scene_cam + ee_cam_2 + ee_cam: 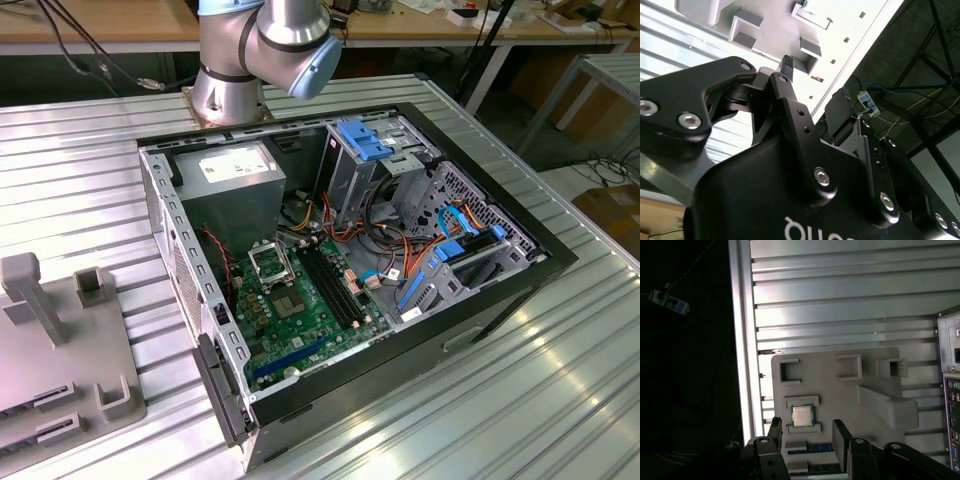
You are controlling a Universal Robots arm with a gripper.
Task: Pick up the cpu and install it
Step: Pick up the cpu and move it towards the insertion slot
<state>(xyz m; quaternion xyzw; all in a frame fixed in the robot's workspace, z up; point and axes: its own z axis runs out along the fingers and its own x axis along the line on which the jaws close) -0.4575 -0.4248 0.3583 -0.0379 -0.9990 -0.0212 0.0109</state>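
The cpu (800, 416), a small silvery square chip, lies flat in a recess of the grey fixture tray (840, 400) on the ribbed metal table. In the first wrist view my gripper (808, 440) hangs well above the tray, open, with nothing between its two black fingers (775, 432). The chip shows just beyond the fingertips, about in line with the gap. The second wrist view sees the gripper (812, 87) from behind, fingers spread. The motherboard's black square socket (270, 263) sits inside the open computer case (480, 300), on the green board (300, 310).
The grey tray (60, 350) stands at the exterior view's left, with raised posts and blocks (25, 295) and memory sticks (810, 447) near the chip. Drive cages, cables and a power supply (235, 180) crowd the case. The arm's base (235, 90) stands behind the case.
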